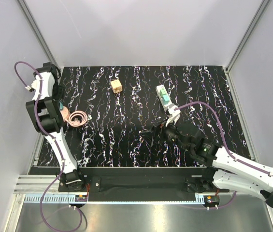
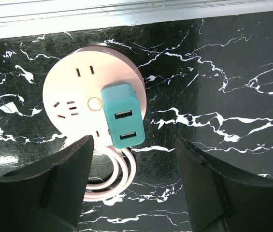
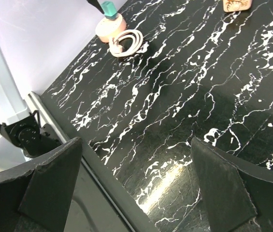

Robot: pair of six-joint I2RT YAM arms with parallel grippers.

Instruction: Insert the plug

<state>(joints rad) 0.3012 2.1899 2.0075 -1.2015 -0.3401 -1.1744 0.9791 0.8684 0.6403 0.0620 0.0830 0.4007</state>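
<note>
top view: we see a black table (image 1: 126, 145) veined with white, closed in by pale grey walls and metal frame posts. a light green block sits at the near end of a white power strip (image 1: 161, 90), right of centre toward the far side. the right fingers (image 1: 155, 129) hang to the near side of it, near but apart, pointing left. the left arm (image 1: 44, 116) bends over a round pink socket (image 1: 64, 114) at the left edge, right at the teal plug on it. a beige cube (image 1: 116, 86) lies far of centre.

left wrist view: the left fingers (image 2: 54, 183) stand spread, grasping nothing. beyond them the round socket carries a teal block (image 2: 122, 115), and its coiled cord (image 2: 119, 176) runs between them. the teal block is the plug.

right wrist view: the right fingers (image 3: 223, 188) are released wide over bare marbled table, nothing between them. far off we see the socket, teal block and cord by the wall; the teal block is the plug.
</note>
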